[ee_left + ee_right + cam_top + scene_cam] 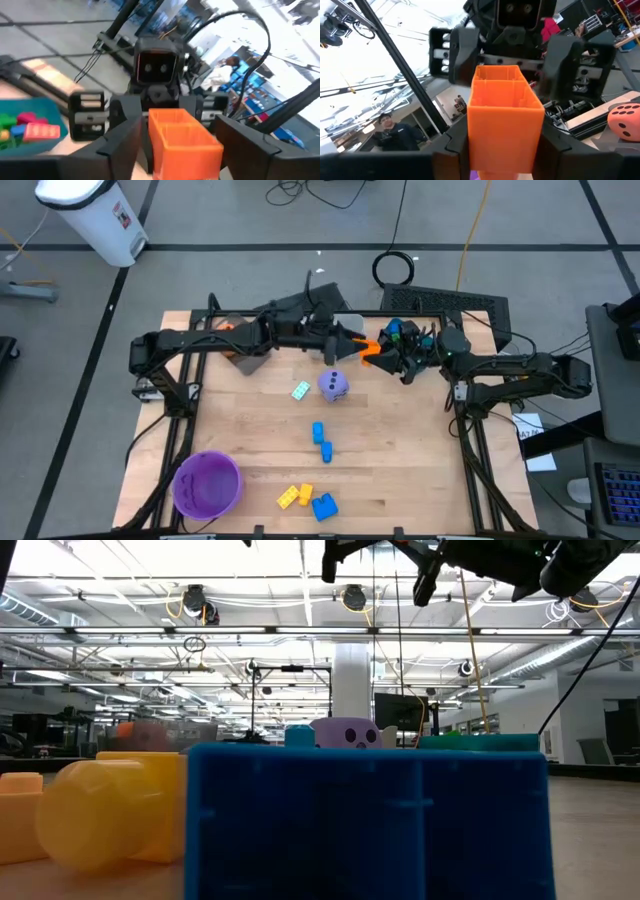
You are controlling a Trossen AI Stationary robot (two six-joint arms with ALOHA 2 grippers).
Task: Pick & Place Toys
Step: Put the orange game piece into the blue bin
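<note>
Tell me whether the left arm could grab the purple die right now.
Probably not yet: the left gripper is still letting go of the orange brick, which the right gripper holds in mid-air. The purple die lies uncovered just below.

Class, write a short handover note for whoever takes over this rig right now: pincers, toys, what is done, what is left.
Left pincer and right pincer: right closed on one orange brick, left opening to let it go, in the air over the table's back edge; looks like a hand-over.
On the table: purple die, blue bricks, yellow bricks.
Done: some bricks lie in the teal bin.
Left: finish the pass, then clear the table.
</note>
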